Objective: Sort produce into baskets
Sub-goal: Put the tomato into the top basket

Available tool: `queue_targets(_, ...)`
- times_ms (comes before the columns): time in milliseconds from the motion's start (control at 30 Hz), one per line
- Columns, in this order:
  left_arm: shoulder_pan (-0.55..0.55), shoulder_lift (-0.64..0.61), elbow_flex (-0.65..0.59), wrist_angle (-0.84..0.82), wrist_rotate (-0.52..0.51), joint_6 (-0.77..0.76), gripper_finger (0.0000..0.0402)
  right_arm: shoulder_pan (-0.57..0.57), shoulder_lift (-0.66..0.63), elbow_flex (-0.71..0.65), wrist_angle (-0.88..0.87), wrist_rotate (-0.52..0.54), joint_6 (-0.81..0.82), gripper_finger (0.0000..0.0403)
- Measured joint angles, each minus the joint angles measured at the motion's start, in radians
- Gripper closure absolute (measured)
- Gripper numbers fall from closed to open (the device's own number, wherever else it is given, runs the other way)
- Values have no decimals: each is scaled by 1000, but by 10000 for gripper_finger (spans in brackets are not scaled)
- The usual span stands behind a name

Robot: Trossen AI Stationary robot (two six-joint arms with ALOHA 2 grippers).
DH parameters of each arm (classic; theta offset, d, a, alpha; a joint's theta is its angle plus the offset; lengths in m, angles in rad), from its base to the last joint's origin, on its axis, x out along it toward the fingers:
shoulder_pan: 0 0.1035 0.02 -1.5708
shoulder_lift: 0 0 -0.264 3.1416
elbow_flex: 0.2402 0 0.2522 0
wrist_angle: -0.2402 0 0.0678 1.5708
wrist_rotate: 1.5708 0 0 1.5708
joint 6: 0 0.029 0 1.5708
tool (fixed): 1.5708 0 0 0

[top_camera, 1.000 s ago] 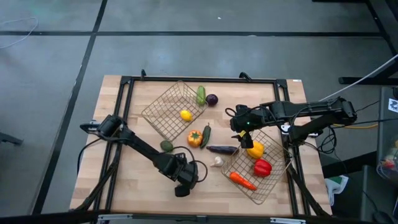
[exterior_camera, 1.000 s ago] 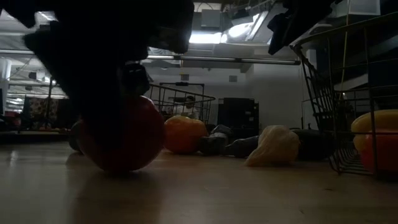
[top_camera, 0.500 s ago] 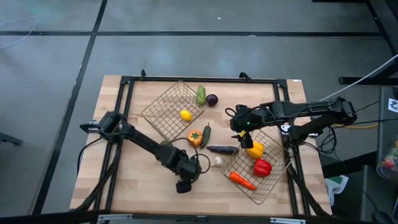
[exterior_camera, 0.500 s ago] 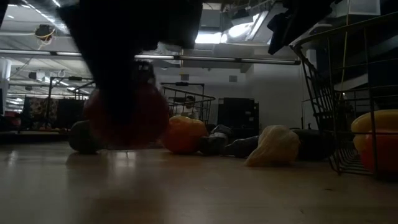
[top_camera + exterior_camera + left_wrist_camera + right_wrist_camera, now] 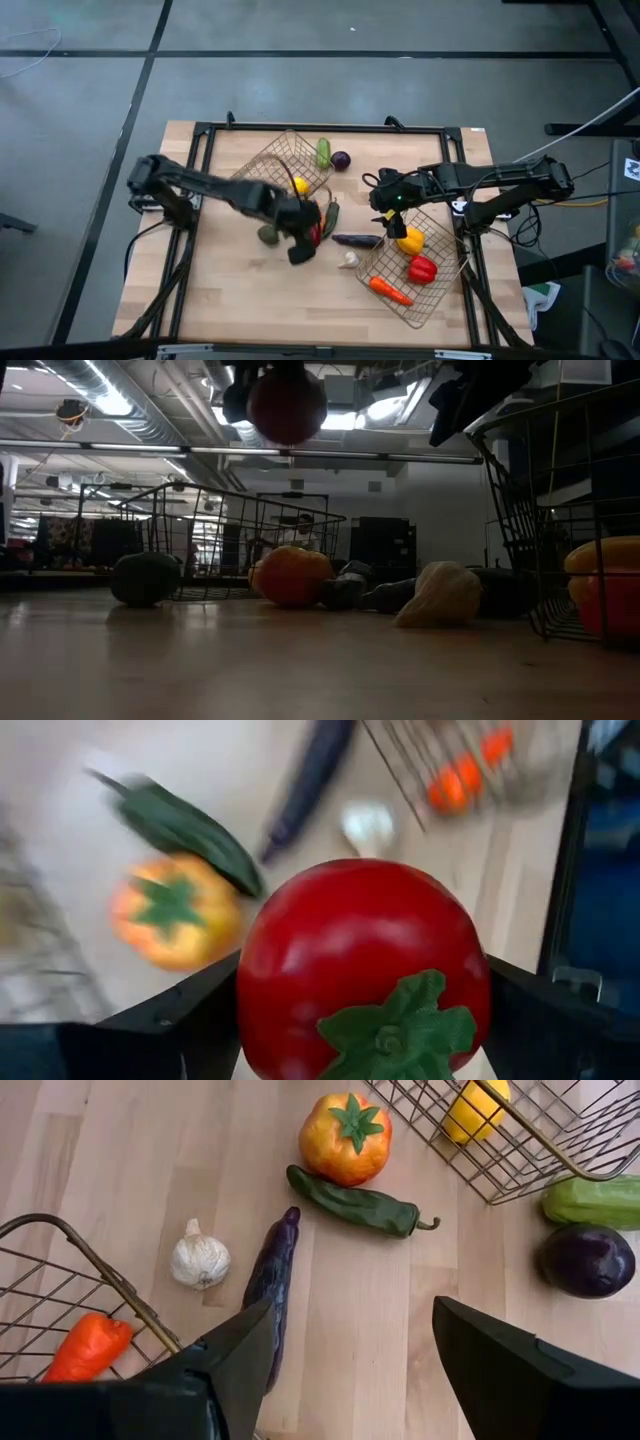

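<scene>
While lifted clear of the table [image 5: 230,280], the left gripper [image 5: 305,240] pinches a red tomato [image 5: 362,968].
It hangs beside the left basket [image 5: 265,180], above the orange pepper [image 5: 175,910]; the right gripper [image 5: 388,212], fingers spread, hovers at the right basket [image 5: 440,285].

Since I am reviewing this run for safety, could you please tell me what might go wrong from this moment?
1. The left tool carries the tomato high over the table, held only at its sides; it might slip and roll.
2. Under its path lie the orange pepper and green pepper, which a dropped tomato could knock.
3. The right tool hangs open near the aubergine, so the arms may crowd each other.
</scene>
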Motion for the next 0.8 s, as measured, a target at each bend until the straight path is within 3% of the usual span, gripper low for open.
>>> queue_targets(233,179,-116,0,-26,-71,51,81,0,0,0,34,0,0,134)
queue_targets(433,313,-126,-8,-82,-96,127,81,0,0,0,42,0,0,134)
queue_targets(800,507,-125,-171,-62,-96,170,82,0,0,0,42,0,0,134)
